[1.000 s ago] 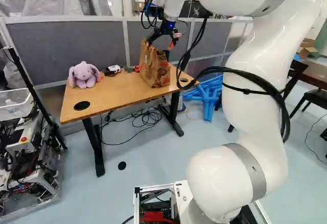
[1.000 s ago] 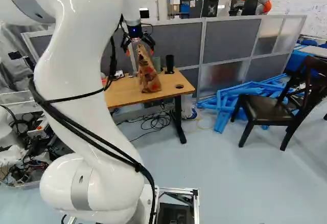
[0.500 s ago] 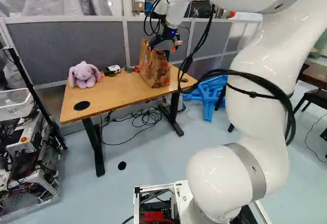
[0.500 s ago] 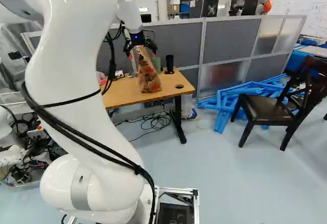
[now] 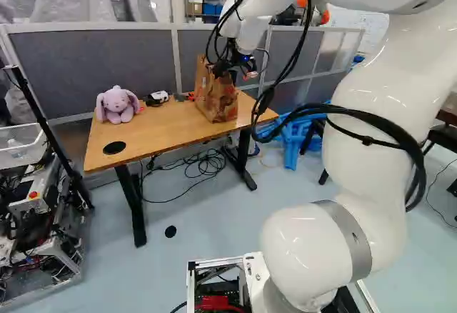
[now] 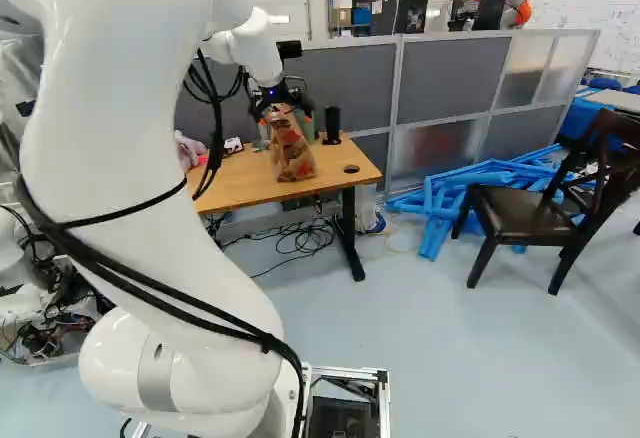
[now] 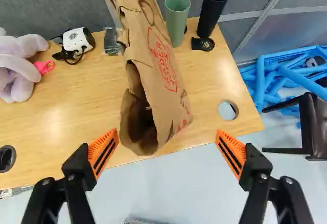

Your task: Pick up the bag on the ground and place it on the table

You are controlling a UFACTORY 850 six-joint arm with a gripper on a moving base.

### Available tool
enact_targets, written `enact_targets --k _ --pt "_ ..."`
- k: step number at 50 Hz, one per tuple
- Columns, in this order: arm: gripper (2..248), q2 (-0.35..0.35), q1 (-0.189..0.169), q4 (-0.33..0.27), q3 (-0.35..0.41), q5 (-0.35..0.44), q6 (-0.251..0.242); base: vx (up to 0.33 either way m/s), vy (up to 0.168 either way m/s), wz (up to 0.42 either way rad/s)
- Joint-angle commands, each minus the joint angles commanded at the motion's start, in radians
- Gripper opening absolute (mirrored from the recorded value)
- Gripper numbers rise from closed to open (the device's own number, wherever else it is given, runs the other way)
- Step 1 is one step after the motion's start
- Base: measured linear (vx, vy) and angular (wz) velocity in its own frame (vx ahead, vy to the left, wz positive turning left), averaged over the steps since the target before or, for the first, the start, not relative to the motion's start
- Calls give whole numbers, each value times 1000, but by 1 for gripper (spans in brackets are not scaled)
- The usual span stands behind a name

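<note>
The gripper (image 7: 167, 132) is spread wide, with its two orange pads (image 7: 103, 151) far apart and nothing held between them. The bag (image 7: 163, 75) is seen ahead of them, past the tips, and no touch can be made out in the wrist view.

The white arm (image 5: 364, 148) has been moved over the last second: its big bend has been swung outward, and the gripper has been tipped and brought lower in both base views. The bag has not been shifted on the wooden table (image 5: 157, 134). It is stood up there (a bit crumpled, with a dark hollow low on its near side), close to the table's front edge. The green cup (image 7: 177, 19) and the black cup (image 7: 212, 12) are set behind it, and the toy bunny (image 5: 118, 105) is sat well off to one side.

So the bag seems to have been let go, and the job looks done or very nearly done. What is left, it seems, is for the gripper to be pulled clear. Care should be taken, as the tall paper could be bumped or snagged and the bag knocked over.
</note>
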Motion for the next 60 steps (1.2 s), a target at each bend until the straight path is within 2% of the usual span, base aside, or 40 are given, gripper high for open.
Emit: enact_targets --k 40,60 --pt "247 184 -33 -45 464 510 72 0 0 0" --pt "247 262 -47 -64 661 726 103 0 0 0"
